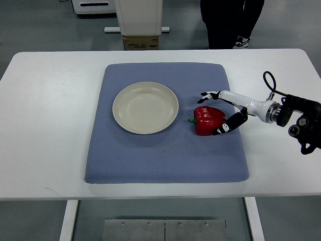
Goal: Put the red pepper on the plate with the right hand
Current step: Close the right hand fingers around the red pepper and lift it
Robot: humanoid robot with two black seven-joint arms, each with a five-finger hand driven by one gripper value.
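The red pepper (207,119) lies on the blue mat (165,160) toward the bench's (45,125) right edge, just beside the empty cream plate (145,107) at the mat's middle and apart from it. The right hand (220,111) reaches in from the right edge with its fingers (208,94) spread around the pepper's right side, one set above it and the thumb at its lower right, not clenched on it. A person's legs (230,22) stand beyond the far edge.
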